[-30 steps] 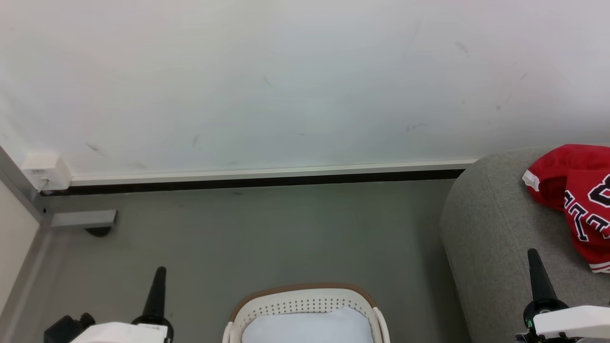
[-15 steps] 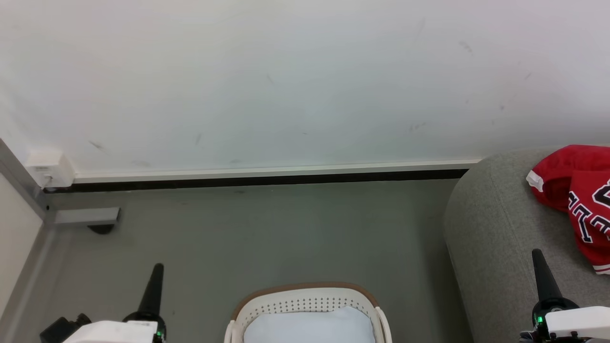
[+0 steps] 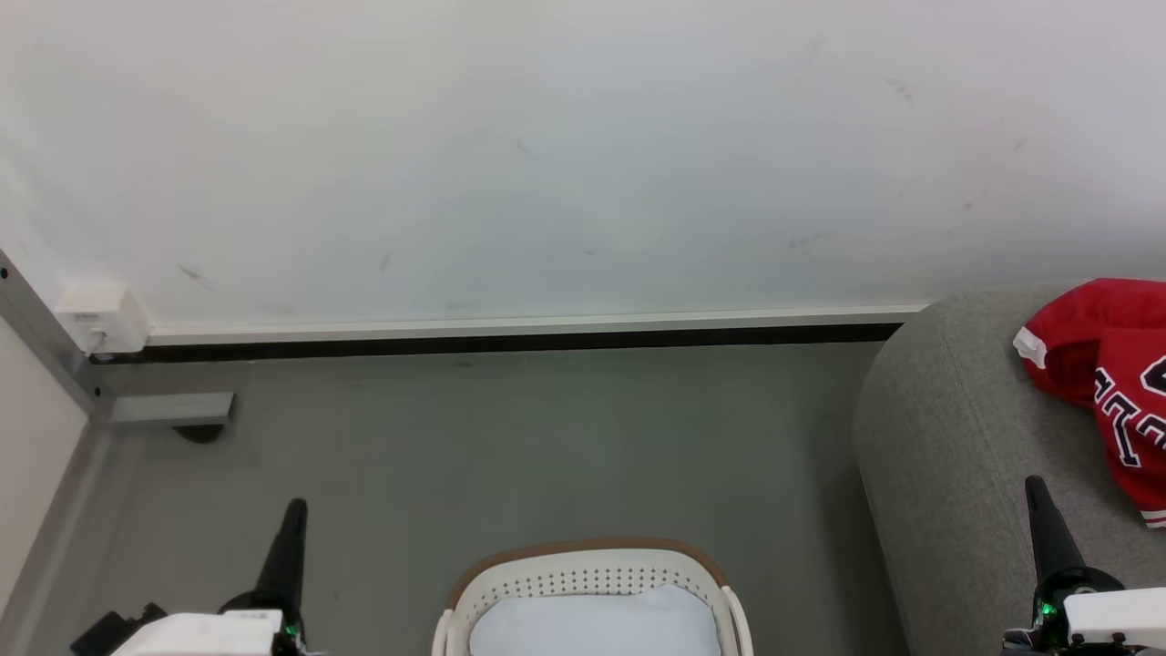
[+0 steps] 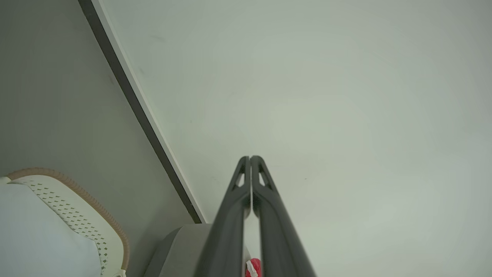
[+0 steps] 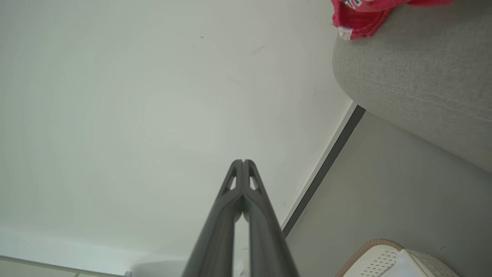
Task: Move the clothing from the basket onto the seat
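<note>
The seat (image 3: 947, 437) occupies the lower right of the head view, cut by the right and bottom edges, so just its rounded end shows; the basket (image 3: 583, 563) stands at bottom centre on the grey floor (image 3: 547, 437), its near half cut off, a pale lining (image 3: 592, 624) inside and anything lower hidden; the clothing (image 3: 1098, 355) lies on the seat at the right edge, red with white trim and black-and-white lettering too cropped to read, and whether it is one garment or two I cannot tell; the left gripper (image 3: 295, 507) at lower left and the right gripper (image 3: 1035, 485) at lower right are both clenched on nothing, fingers pressed together in the wrist views, touching no object; against a second earlier the whole head view has slid slightly rightward, a camera shift, so the clothing is cropped more; both jaws are as tightly closed as before.
</note>
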Motion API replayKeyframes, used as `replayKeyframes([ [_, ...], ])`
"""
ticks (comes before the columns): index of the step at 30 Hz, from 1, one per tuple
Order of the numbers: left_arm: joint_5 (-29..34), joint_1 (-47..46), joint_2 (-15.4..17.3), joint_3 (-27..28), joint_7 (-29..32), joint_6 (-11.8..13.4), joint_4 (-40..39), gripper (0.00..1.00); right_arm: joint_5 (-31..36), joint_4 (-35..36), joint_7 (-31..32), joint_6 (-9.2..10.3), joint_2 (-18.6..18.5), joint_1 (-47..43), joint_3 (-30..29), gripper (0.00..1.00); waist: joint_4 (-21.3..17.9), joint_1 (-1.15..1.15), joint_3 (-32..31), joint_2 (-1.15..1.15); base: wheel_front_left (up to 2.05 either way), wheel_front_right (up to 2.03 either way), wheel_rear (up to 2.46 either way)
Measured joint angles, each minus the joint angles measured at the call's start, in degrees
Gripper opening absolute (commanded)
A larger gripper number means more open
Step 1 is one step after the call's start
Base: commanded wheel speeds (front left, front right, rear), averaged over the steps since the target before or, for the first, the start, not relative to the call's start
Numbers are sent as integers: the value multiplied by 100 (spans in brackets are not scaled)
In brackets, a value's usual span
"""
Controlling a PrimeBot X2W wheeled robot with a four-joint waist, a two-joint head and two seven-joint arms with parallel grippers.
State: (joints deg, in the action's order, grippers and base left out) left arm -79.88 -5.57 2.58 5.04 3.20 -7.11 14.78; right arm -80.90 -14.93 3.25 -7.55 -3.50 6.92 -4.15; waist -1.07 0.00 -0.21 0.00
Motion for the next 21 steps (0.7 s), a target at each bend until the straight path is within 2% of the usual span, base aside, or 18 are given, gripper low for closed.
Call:
replayKeyframes([
  [21,-826,-27,5,99,233,-16,-41,0,-793,43,226,0,42,-14,-168,0,72,0,26,0,0,0,0],
])
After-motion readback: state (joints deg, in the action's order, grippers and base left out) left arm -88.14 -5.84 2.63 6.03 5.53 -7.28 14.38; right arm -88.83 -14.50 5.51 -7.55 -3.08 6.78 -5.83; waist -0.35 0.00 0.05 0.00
